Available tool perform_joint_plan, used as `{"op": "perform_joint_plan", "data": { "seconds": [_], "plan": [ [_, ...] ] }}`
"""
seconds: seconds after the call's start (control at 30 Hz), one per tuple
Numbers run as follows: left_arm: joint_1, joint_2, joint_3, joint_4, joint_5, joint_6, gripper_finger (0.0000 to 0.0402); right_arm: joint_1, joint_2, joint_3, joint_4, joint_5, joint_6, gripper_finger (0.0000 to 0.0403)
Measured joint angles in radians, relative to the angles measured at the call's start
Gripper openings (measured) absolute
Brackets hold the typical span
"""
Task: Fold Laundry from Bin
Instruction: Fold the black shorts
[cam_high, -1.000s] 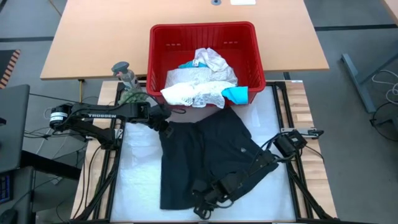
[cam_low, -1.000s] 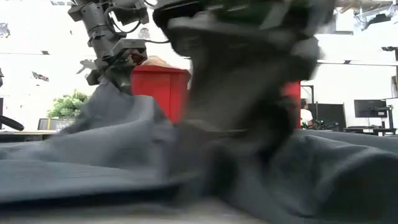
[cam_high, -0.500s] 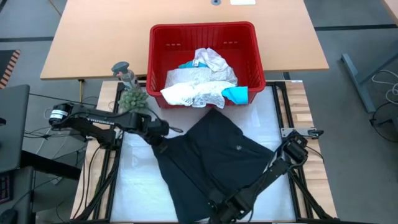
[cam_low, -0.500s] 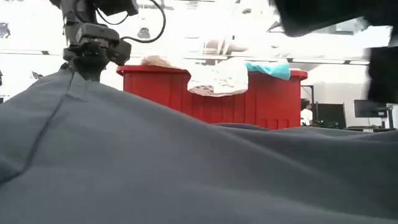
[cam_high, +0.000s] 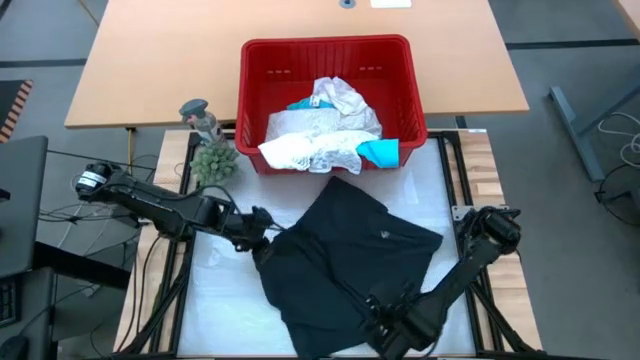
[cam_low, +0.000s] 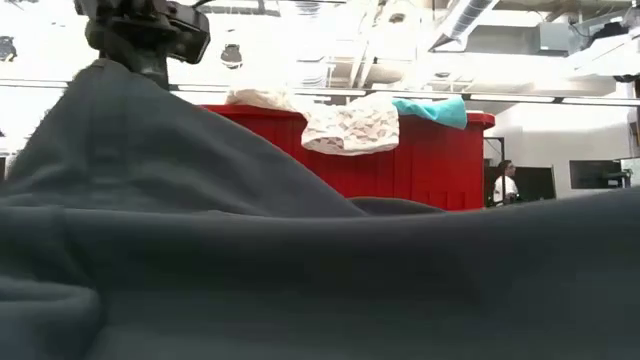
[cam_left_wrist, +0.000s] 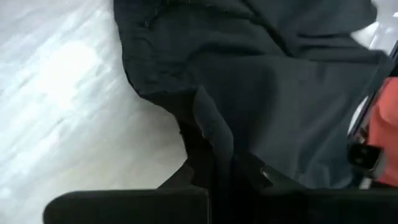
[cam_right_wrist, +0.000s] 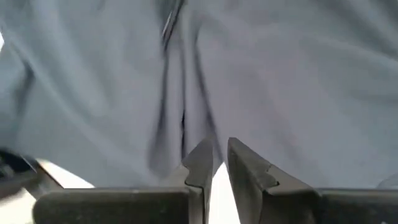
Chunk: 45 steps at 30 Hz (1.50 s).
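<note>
Pinching the black garment (cam_high: 345, 250) tight, the left gripper (cam_high: 262, 245) lifted its edge while the right gripper (cam_right_wrist: 214, 163) stood slightly apart.

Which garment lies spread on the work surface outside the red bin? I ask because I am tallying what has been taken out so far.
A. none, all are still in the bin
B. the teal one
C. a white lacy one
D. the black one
D: the black garment lies on the white work surface in front of the red bin, while the white lacy pieces and the teal one remain in the bin.
</note>
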Motion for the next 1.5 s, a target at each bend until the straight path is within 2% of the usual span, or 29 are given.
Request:
{"op": "perform_joint_plan", "data": {
  "seconds": [0.1, 0.23, 0.4, 0.57, 0.67, 0.83, 1.0, 1.23, 1.4, 1.5],
  "plan": [
    [-0.037, 0.001, 0.0, -0.071, -0.055, -0.001, 0.0014, 0.001, -0.023, 0.0, -0.056, 0.035, 0.083, 0.0078],
    [-0.066, 0.001, 0.0, -0.146, -0.192, 0.022, 0.0014, -0.032, -0.015, 0.0, -0.053, 0.035, 0.082, 0.0091],
    [-0.091, 0.001, 0.0, -0.14, -0.194, 0.009, 0.0034, -0.093, -0.007, -0.044, -0.129, 0.041, 0.259, 0.0085],
    [-0.156, 0.001, 0.0, -0.103, -0.227, 0.003, 0.0092, -0.148, -0.007, -0.077, -0.162, 0.01, 0.362, 0.0064],
    [-0.187, 0.001, 0.0, -0.095, -0.229, -0.004, 0.0139, -0.167, -0.007, -0.102, -0.147, 0.004, 0.346, 0.006],
    [-0.221, -0.01, 0.0, -0.05, -0.233, -0.047, 0.0216, -0.181, -0.007, -0.172, -0.081, -0.082, 0.312, 0.0059],
    [-0.257, -0.046, 0.0, -0.038, -0.233, -0.113, 0.0263, -0.175, -0.007, -0.237, 0.003, -0.127, 0.319, 0.0059],
    [-0.324, -0.134, 0.0, -0.04, -0.236, -0.204, 0.0272, -0.154, -0.006, -0.305, 0.009, -0.247, 0.342, 0.0058],
    [-0.359, -0.201, 0.0, -0.039, -0.283, -0.282, 0.0272, -0.147, -0.006, -0.342, -0.094, -0.337, 0.37, 0.0058],
    [-0.373, -0.235, 0.0, -0.008, -0.336, -0.306, 0.0272, -0.159, -0.007, -0.361, -0.184, -0.345, 0.364, 0.0058]
  ]
}}
